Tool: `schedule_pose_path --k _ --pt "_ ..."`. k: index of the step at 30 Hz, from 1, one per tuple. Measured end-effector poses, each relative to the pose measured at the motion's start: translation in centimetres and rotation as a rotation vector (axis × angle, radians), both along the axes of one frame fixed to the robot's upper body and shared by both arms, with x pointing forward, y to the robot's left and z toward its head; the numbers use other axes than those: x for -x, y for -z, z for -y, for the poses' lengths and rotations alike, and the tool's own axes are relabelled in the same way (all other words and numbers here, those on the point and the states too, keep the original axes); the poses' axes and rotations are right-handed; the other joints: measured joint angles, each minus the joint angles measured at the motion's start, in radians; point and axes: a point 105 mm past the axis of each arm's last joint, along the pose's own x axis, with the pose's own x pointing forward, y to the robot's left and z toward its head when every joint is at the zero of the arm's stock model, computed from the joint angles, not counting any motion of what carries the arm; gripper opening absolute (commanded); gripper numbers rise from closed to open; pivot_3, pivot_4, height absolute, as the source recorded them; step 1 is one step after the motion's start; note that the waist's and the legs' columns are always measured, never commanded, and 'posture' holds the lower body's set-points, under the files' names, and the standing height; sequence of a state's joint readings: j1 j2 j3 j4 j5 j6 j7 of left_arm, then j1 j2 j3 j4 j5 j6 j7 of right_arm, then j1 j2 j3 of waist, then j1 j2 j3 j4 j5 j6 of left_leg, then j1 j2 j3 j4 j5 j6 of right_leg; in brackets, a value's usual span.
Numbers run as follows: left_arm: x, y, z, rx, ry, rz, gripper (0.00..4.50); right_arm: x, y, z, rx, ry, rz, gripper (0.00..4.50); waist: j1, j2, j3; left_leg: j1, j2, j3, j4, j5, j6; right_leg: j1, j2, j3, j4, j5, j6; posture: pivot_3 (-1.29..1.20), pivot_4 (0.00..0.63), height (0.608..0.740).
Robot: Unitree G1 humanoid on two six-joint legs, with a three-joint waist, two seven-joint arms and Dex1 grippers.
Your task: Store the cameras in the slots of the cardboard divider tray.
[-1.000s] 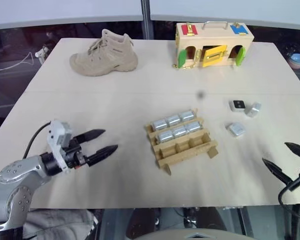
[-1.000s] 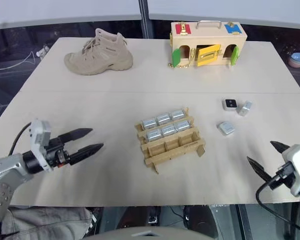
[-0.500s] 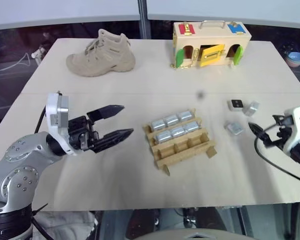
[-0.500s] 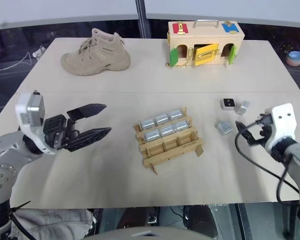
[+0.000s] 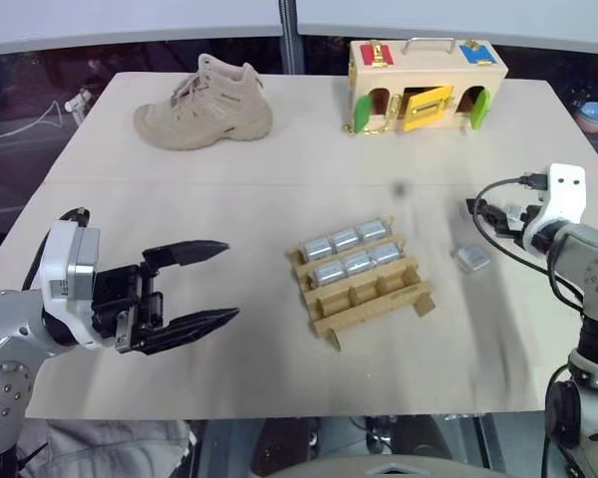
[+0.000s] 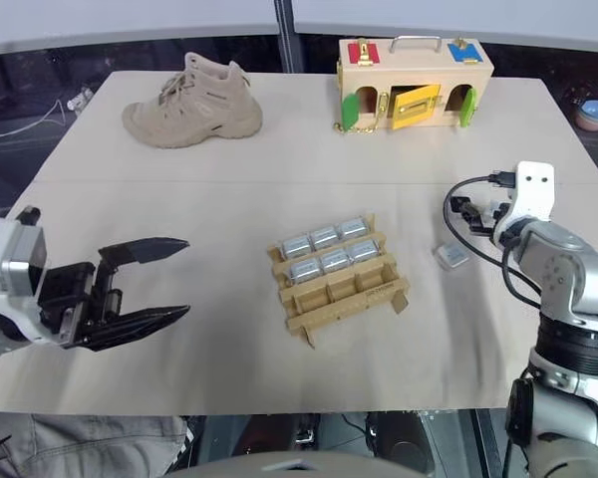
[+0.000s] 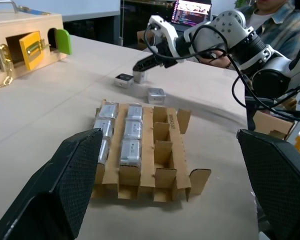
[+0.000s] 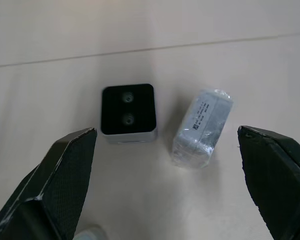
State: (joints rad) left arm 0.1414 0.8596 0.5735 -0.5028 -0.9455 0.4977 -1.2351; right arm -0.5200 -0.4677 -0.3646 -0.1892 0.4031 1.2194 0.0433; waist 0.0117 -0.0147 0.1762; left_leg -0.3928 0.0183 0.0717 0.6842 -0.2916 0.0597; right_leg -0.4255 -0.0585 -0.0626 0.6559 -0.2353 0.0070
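On the pale wooden tabletop (image 5: 279, 189), the brown cardboard divider tray (image 5: 364, 299) sits mid-table with its nearest row empty, and beyond it the right gripper (image 8: 167, 165), fingers spread wide like the idle left gripper's (image 5: 194, 289), should drop squarely over one loose silver-grey camera (image 8: 202, 127).

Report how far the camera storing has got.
Done: six cameras fill two rows of the cardboard tray; its near row is empty. In hand: nothing; the open right hand hovers over two loose cameras. Left: those two and a third beside the tray. The left hand is open and idle.
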Motion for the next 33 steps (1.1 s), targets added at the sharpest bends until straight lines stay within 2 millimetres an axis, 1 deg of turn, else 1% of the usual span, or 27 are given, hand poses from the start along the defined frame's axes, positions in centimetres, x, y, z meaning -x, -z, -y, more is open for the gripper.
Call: schedule_pose_path --k 7,11,12,13,16,17,18,19,25,27,29,30,32,33 --pt "-0.1 -0.1 0.2 0.001 -0.013 0.012 4.46 -0.8 1.1 0.3 0.025 0.042 -0.043 4.50 -0.005 0.000 0.000 -0.003 0.000 0.001 0.000 0.000 0.000 -0.004 0.001 0.002 0.001 0.000 0.000 0.00 0.150 0.740" --pt "0.1 0.0 0.3 0.004 -0.017 0.009 4.46 -1.2 1.0 0.6 0.027 0.065 -0.035 4.50 -0.010 0.000 0.000 -0.003 0.000 0.001 0.000 0.000 0.000 -0.004 0.001 0.002 0.001 0.000 0.000 0.00 0.150 0.740" --pt "0.1 0.1 0.3 0.005 -0.019 0.007 4.50 -1.4 1.0 0.7 0.027 0.069 -0.034 3.97 -0.011 0.000 0.000 -0.003 0.000 0.001 0.000 0.000 0.000 -0.004 0.001 0.002 0.001 0.000 0.000 0.00 0.150 0.740" --pt "0.1 0.1 0.3 0.006 -0.021 0.005 4.50 -1.5 1.0 0.8 0.027 0.074 -0.031 3.59 -0.012 0.000 0.000 -0.003 0.000 0.001 0.000 0.000 0.000 -0.004 0.002 0.002 0.001 0.000 0.000 0.00 0.150 0.740" --pt "0.1 0.2 0.3 0.011 -0.026 0.005 4.50 -1.8 1.3 1.1 0.033 0.085 -0.038 2.22 -0.016 0.000 0.000 -0.003 0.000 0.001 0.000 0.000 0.000 -0.004 0.002 0.002 0.002 0.000 0.000 0.00 0.150 0.740" --pt "0.1 0.2 0.3 0.012 -0.026 0.007 4.50 -1.8 1.6 1.2 0.033 0.088 -0.045 1.58 -0.018 0.000 0.000 -0.003 0.000 0.001 0.000 0.000 0.000 -0.004 0.002 0.002 0.002 0.000 0.000 0.00 0.150 0.740" --pt "0.2 0.2 0.3 0.011 -0.025 0.009 4.50 -1.9 1.7 1.3 0.035 0.090 -0.049 1.13 -0.019 0.000 0.000 -0.003 0.000 0.001 0.000 0.000 0.000 -0.004 0.002 0.002 0.002 0.000 0.000 0.00 0.150 0.740" --pt "0.2 0.2 0.4 0.012 -0.025 0.010 4.50 -2.0 1.8 1.2 0.038 0.085 -0.046 0.77 -0.021 0.000 0.000 -0.003 0.000 0.001 0.000 0.000 0.000 -0.004 0.002 0.002 0.002 0.000 0.000 0.00 0.150 0.740" --pt "0.2 0.4 0.3 0.015 -0.037 0.004 4.50 -2.4 1.7 1.4 0.072 0.066 -0.046 0.75 -0.023 0.000 0.000 -0.003 0.000 0.001 0.001 0.000 0.000 -0.004 0.002 0.003 0.002 0.000 0.000 0.00 0.150 0.740" --pt "0.2 0.5 0.2 0.020 -0.050 0.002 4.50 -2.4 1.2 1.9 0.122 0.038 -0.022 0.75 -0.022 0.000 0.000 -0.003 0.000 0.001 0.001 0.000 0.000 -0.004 0.002 0.003 0.002 0.000 0.000 0.00 0.150 0.740" --pt "0.1 0.8 0.1 0.034 -0.069 -0.006 4.50 -2.3 0.1 2.2 0.167 -0.025 0.044 0.75 -0.021 0.000 0.000 -0.003 0.000 0.001 0.001 0.000 0.000 -0.004 0.002 0.003 0.001 0.000 0.000 0.00 0.150 0.740" --pt "0.1 0.8 0.0 0.063 -0.087 0.006 4.50 -1.7 -1.0 1.6 0.161 -0.160 0.113 0.75 -0.018 0.002 0.001 -0.004 0.000 0.001 0.000 0.000 0.000 -0.005 0.002 0.003 0.001 0.000 0.000 0.00 0.150 0.740" --pt "0.3 1.1 -0.2 0.114 -0.105 0.038 4.50 0.6 -3.5 -1.6 0.168 -0.510 0.234 0.75 -0.019 0.003 0.002 -0.005 0.001 0.001 0.000 0.000 0.000 -0.005 0.002 0.003 0.000 0.000 0.000 0.00 0.150 0.740" --pt "0.5 1.4 -0.4 0.112 -0.104 0.042 4.50 2.8 -5.3 -4.4 0.211 -0.773 0.298 0.75 -0.024 0.003 0.002 -0.004 0.003 0.001 0.000 0.000 0.000 -0.005 0.004 0.003 0.000 0.000 0.000 0.00 0.150 0.740"
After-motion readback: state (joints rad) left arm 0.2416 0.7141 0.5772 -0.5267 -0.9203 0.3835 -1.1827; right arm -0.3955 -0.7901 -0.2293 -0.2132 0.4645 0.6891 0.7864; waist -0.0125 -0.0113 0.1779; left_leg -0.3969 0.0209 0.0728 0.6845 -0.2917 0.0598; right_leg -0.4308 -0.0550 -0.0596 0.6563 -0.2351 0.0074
